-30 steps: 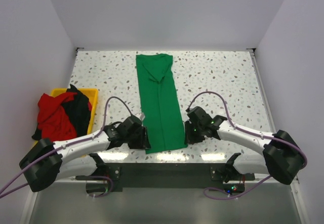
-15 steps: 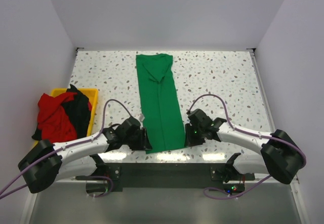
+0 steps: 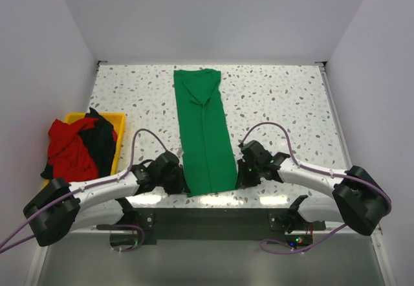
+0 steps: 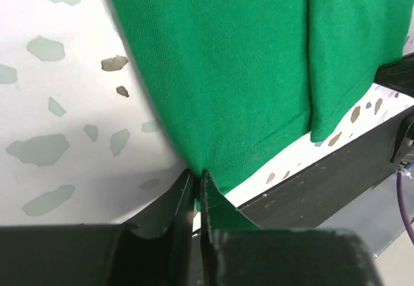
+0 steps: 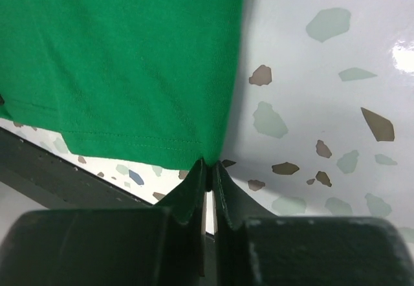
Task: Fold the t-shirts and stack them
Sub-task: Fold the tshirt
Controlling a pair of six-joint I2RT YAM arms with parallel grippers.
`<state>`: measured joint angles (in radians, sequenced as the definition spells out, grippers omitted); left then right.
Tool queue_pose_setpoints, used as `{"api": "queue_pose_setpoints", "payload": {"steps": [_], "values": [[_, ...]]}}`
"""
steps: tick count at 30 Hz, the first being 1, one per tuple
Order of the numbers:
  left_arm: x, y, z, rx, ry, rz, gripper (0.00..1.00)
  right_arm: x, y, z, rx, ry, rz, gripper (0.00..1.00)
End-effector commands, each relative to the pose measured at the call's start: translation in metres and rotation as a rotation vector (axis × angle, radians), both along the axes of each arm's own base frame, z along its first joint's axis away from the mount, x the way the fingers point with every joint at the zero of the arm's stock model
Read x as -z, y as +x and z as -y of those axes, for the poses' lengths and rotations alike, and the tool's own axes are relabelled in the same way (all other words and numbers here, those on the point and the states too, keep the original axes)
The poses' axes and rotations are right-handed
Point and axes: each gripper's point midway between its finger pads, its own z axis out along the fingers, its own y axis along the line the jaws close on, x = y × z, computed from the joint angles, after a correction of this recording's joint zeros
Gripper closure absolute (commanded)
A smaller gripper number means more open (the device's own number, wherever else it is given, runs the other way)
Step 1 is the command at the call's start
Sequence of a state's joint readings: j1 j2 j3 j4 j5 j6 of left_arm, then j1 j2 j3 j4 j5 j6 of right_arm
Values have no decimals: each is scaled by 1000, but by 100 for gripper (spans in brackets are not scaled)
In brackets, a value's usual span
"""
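A bright green t-shirt (image 3: pixel 204 131) lies folded into a long narrow strip down the middle of the table, collar end at the far side. My left gripper (image 3: pixel 184 184) is shut on its near left hem corner (image 4: pixel 197 169). My right gripper (image 3: pixel 237 176) is shut on its near right hem corner (image 5: pixel 210 160). Both corners sit close to the table's near edge. The red t-shirt (image 3: pixel 66 147) and the black t-shirt (image 3: pixel 101 140) lie crumpled together in the bin at the left.
A yellow plastic bin (image 3: pixel 117 121) stands at the left edge of the speckled table (image 3: pixel 284 98). The dark front rail (image 4: pixel 336 182) runs just below the shirt's hem. White walls close in the table on three sides.
Both grippers have slid a little toward the near edge and settled at the shirt's hem corners. The shirt itself has hardly moved.
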<state>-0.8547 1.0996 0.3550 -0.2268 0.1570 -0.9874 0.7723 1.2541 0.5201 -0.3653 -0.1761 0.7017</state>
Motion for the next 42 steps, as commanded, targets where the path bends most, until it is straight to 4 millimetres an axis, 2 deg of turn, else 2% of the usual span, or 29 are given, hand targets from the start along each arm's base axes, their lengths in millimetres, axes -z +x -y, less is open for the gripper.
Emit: {"api": "queue_pose_setpoints", "payload": {"steps": [1,3,8,13,19,23,25,28,29,31,32,33,34,35,36,37,38,39,40,42], "values": [[6,-12,-7,18,25,-34,89,-2,-8,-3,-9,41,-14,98],[5,-14,-9,29,32,-30,93,-3,-12,-1,-10,50,-16,100],[4,-24,-20,58,64,-38,96,-5,-26,7,-3,57,-27,100],[-6,-23,-19,79,50,-16,96,-19,-25,7,-11,74,17,100],[-27,-1,-2,90,40,49,97,-39,-8,-5,-31,78,67,100],[-53,25,13,80,29,134,97,-52,3,-14,-45,87,98,100],[-60,36,15,70,29,163,96,-56,8,-18,-55,85,106,100],[-68,62,18,43,20,206,96,-69,35,-26,-50,47,179,100],[-69,72,18,28,27,215,96,-82,52,-32,-42,42,239,100],[-68,96,12,-14,28,220,99,-83,70,-37,-35,16,251,100],[-74,107,11,-27,26,248,99,-97,85,-45,-32,26,291,100],[-77,117,10,-50,31,263,99,-88,97,-46,-17,-1,275,100],[-77,131,7,-81,36,281,99,-90,107,-50,-6,2,285,100],[-85,142,9,-92,27,307,99,-100,122,-58,5,19,307,100],[-88,151,9,-109,31,321,99,-91,133,-59,24,3,285,100],[-91,166,11,-135,37,336,99,-101,148,-67,35,19,310,100],[-91,174,10,-150,41,339,99,-100,157,-68,52,14,312,100],[-94,184,8,-176,39,349,99,-89,170,-64,79,-15,297,100],[-92,194,9,-198,42,343,99,-98,184,-67,100,-2,316,100],[-94,211,7,-238,27,353,99,-96,205,-58,151,-6,310,100]]}}
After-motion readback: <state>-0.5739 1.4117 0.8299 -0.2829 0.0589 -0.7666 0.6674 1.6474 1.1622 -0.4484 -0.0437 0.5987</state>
